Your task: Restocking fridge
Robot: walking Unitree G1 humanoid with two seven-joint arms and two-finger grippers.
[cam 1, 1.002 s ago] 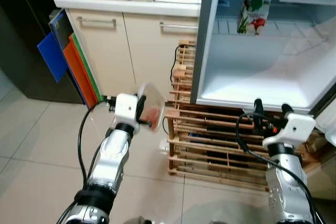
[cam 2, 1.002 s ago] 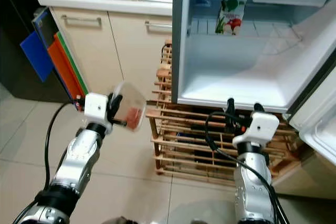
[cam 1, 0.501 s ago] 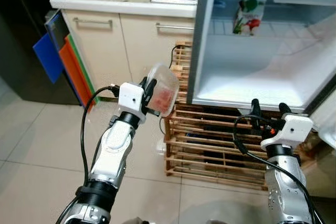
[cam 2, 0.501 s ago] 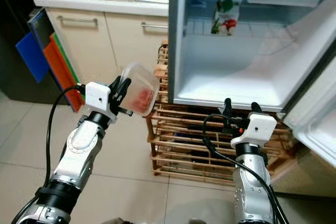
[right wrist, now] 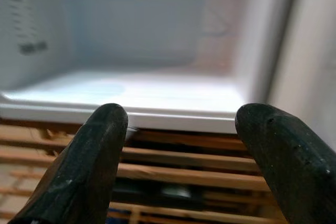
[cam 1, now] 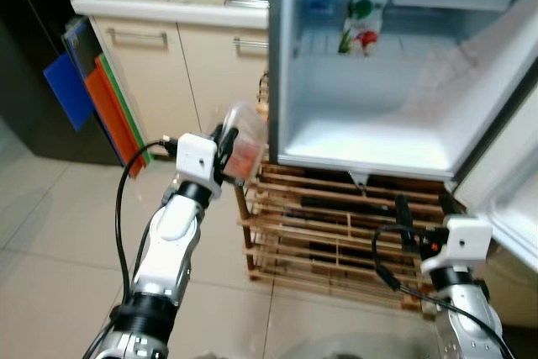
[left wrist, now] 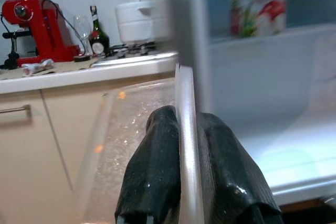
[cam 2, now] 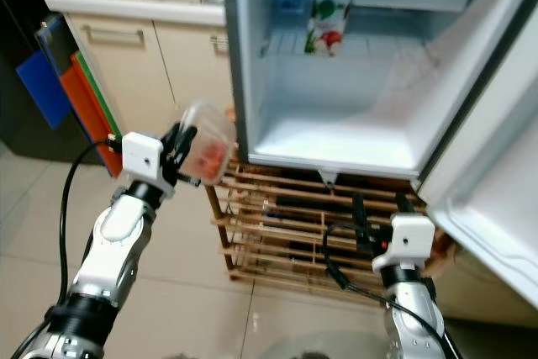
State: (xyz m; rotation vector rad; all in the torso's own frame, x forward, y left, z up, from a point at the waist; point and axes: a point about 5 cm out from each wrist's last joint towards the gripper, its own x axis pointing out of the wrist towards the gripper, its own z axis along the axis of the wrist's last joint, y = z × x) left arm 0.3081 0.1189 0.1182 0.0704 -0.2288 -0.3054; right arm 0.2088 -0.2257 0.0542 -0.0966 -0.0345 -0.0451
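bright fridge interior [cam 1: 378, 115], slight motion blur throughout.

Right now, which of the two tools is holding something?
The left tool: its black fingers pinch the rim of a clear plastic container with red food inside. The right tool is open and empty.

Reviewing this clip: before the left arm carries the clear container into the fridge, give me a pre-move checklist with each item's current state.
1. Grip: left gripper jaws closed on the clear container's rim: ok.
2. Fridge door swung open: ok.
3. Landing spot: bare white fridge floor; juice carton stands on the shelf farther back: ok.
4. Path: container sits outside the fridge's left wall, must go around it: not ok yet.
5. Right gripper open, low before the wooden rack, out of the way: ok.
6. Container lid sealed: cannot tell.
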